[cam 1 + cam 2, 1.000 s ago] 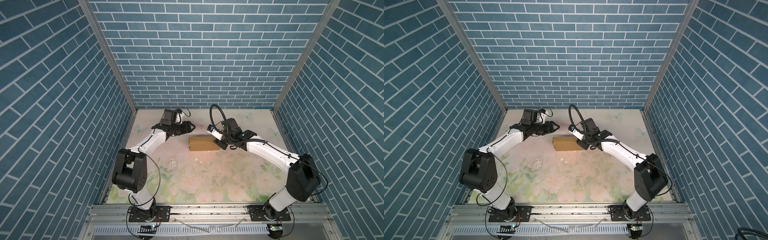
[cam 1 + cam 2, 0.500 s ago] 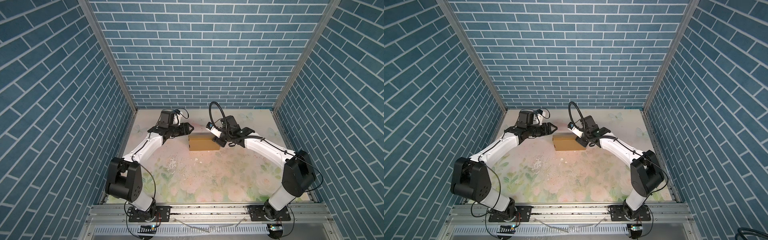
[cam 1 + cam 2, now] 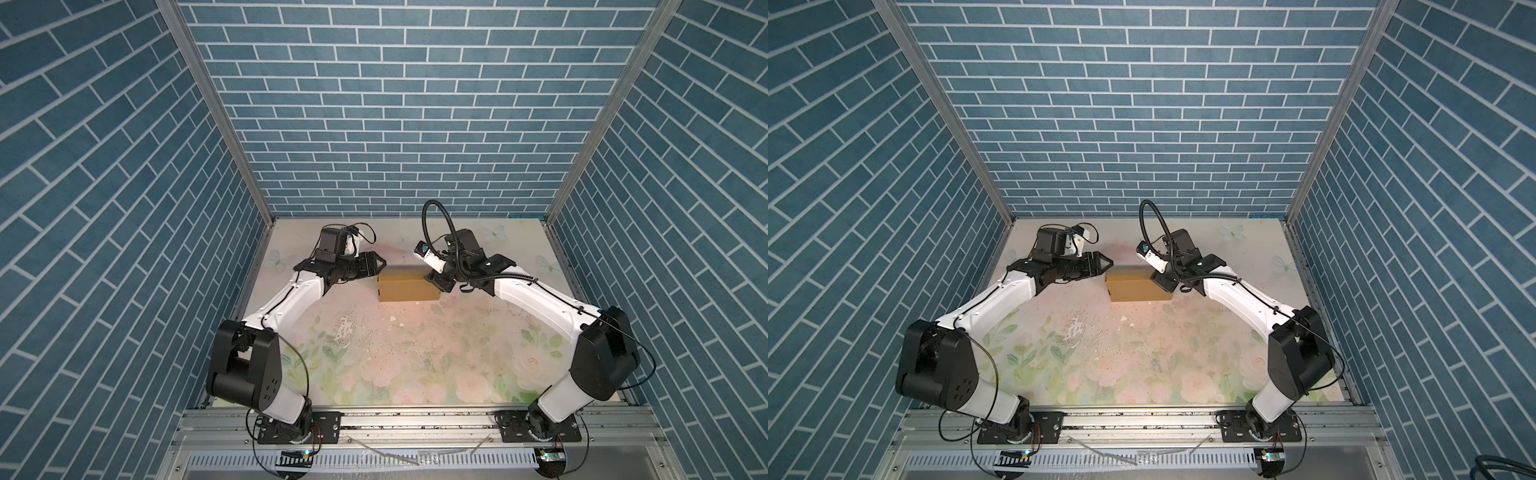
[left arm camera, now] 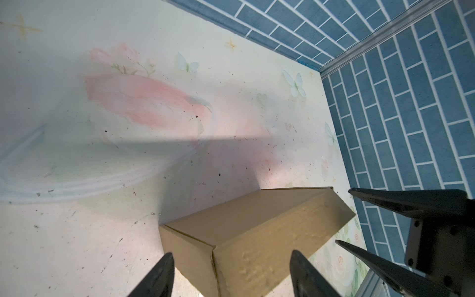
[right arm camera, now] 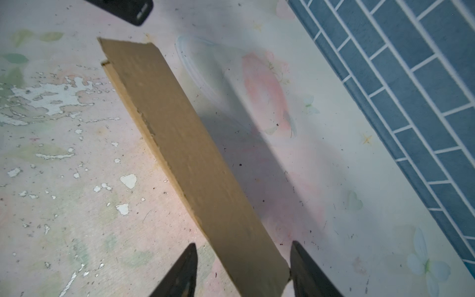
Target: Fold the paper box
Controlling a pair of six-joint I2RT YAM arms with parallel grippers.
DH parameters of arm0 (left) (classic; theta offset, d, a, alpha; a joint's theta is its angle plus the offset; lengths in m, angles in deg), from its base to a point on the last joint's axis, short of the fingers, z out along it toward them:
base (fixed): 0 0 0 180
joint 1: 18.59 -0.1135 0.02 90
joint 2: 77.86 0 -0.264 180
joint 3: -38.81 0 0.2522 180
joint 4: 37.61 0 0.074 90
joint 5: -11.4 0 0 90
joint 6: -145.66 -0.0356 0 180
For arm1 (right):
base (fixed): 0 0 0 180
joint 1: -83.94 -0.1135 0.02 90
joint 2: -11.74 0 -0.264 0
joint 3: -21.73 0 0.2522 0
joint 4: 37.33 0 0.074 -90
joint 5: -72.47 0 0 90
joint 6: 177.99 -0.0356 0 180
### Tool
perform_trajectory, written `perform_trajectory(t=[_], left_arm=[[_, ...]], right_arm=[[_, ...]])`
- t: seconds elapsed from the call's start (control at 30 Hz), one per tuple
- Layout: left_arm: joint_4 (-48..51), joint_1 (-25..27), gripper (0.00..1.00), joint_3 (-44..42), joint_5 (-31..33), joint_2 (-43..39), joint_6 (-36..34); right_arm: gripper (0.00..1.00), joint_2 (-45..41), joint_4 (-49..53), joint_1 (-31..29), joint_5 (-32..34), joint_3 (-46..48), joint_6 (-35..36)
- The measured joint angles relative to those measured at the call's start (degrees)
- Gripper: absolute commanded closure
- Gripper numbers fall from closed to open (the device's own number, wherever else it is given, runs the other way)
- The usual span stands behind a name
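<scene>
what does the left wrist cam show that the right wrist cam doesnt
Only the left wrist view: the short end face of the paper box and the metal corner post where two walls meet. Only the right wrist view: flaked white patches on the table. Both: the box's long top face, the floral table, the blue brick wall, and parts of the left gripper and right gripper.

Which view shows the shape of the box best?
The left wrist view: the box is near, with three faces and their edges plain, though its near end is cut off. Both top views show it small and partly hidden by the right gripper. The right wrist view shows mainly one long face.
</scene>
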State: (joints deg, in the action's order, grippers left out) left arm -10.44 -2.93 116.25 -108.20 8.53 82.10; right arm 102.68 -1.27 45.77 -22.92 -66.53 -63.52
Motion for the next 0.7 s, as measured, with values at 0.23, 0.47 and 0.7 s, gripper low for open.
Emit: perform_trajectory(t=[0.23,0.47,0.7], left_arm=[[-0.09,0.00,0.28,-1.38,-0.11,-2.49,1.01],[-0.09,0.00,0.28,-3.19,-0.26,-2.62,2.36],[-0.22,-0.02,0.28,-3.63,-0.39,-2.62,3.43]], right_arm=[[0.43,-2.86,0.00,0.00,-0.24,0.13,0.09],[0.42,-2.86,0.61,-0.02,-0.68,1.40,3.72],[0.45,-2.58,-0.04,-0.72,-0.85,2.01,7.08]])
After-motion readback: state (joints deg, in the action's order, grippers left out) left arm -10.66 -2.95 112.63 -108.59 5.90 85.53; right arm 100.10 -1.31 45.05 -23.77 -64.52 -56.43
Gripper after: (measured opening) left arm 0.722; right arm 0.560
